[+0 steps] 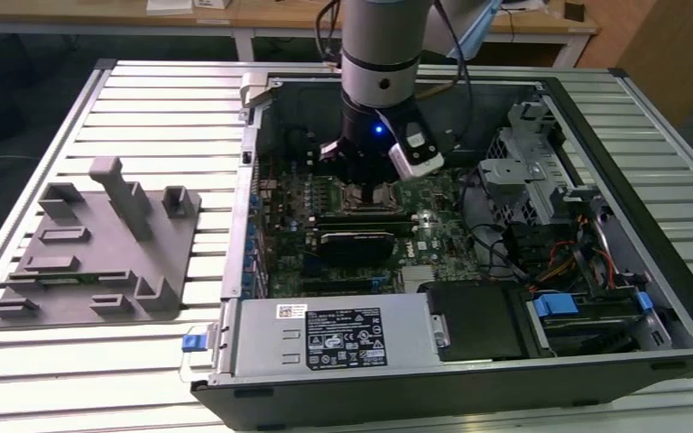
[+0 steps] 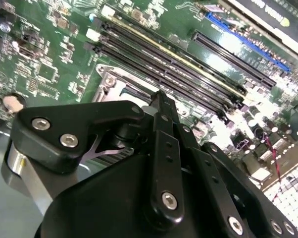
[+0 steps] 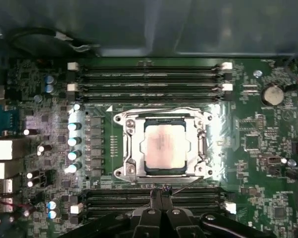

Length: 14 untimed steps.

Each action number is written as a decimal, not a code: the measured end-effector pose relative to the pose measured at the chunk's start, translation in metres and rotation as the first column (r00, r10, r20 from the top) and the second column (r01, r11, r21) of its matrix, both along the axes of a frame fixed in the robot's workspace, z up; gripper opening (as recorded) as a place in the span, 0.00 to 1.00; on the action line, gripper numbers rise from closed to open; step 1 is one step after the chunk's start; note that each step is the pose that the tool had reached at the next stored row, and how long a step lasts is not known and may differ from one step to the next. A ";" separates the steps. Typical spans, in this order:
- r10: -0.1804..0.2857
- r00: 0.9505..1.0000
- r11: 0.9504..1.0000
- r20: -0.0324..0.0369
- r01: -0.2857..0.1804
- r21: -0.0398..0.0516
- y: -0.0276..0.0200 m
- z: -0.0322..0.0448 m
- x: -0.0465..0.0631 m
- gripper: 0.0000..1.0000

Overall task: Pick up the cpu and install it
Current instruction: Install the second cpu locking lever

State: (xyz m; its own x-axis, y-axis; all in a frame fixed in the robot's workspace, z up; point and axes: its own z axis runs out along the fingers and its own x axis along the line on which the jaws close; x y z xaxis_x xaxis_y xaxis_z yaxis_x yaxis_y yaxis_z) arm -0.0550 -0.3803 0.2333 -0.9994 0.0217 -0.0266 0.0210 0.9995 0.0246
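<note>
The cpu, a small square chip with a silvery top, lies flat inside the black socket, ringed by its metal frame, in the first wrist view. My gripper hangs just above the motherboard beside the socket's edge, fingers pressed together with nothing between them. In the second wrist view the gripper points at the middle of one side of the socket frame. In the exterior view the gripper reaches down into the open computer case, covering the socket.
Memory slots run along both sides of the socket. A grey plastic tray with upright posts sits on the slatted table at the exterior view's left. Inside the case are a power supply, a drive cage and cables.
</note>
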 end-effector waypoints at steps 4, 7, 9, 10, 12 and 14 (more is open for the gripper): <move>0.009 1.000 1.000 0.000 -0.009 0.000 -0.0001 -0.0027 -0.008 0.11; 0.013 1.000 1.000 0.000 -0.013 0.000 -0.0003 -0.0059 -0.012 0.11; 0.013 1.000 1.000 0.000 -0.013 0.000 -0.0004 -0.0080 -0.013 0.11; 0.013 1.000 1.000 0.000 -0.013 0.000 -0.0005 -0.0085 -0.014 0.11; 0.013 1.000 1.000 0.000 -0.013 0.000 -0.0005 -0.0084 -0.014 0.11; 0.013 1.000 1.000 0.000 -0.013 0.000 -0.0005 -0.0085 -0.014 0.11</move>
State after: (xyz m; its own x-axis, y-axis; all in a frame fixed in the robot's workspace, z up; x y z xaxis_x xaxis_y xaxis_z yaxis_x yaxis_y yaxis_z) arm -0.0688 -0.3807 0.2248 -0.9996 0.0084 -0.0264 0.0078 0.9997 0.0244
